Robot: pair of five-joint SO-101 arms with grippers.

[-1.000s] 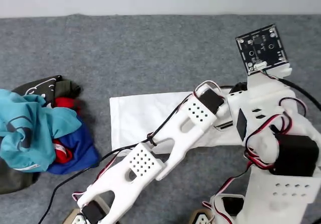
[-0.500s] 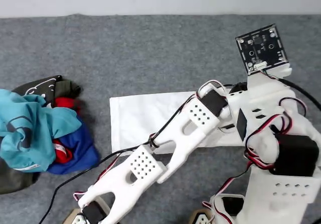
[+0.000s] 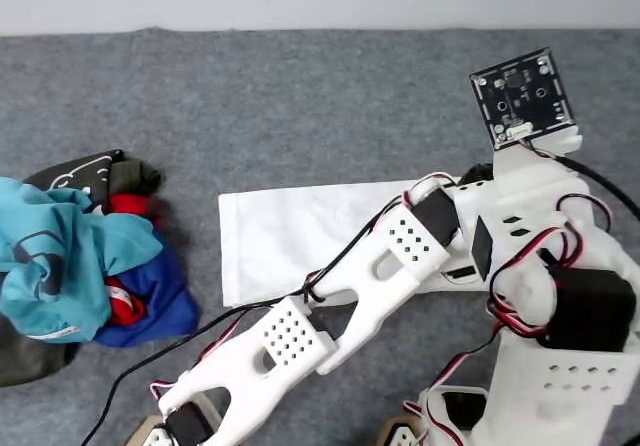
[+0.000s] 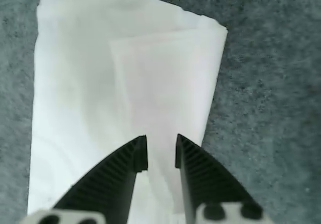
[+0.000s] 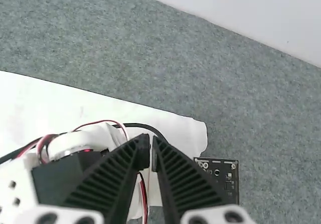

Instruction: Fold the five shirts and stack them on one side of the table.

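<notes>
A white shirt (image 3: 290, 231) lies folded into a long strip across the middle of the grey table. My left arm (image 3: 400, 251) stretches diagonally over it. In the left wrist view my left gripper (image 4: 161, 153) hovers just above the white shirt (image 4: 100, 83), near its folded end, narrowly open with nothing between its fingers. My right gripper (image 5: 151, 151) is shut and empty, raised above the left arm's wrist and the white shirt (image 5: 40, 98). Several unfolded shirts (image 3: 70, 256), among them teal, blue, red and dark ones, sit in a heap at the left edge.
The grey cloth table top (image 3: 300, 96) lies bare behind the shirt up to the white wall. My right arm (image 3: 550, 296) takes up the right front corner, with a black circuit board (image 3: 522, 96) on top. Cables (image 3: 150, 361) trail along the left arm.
The left arm's wrist has slid a little to the right and toward the front along the white shirt. The right arm and the heap have stayed put.
</notes>
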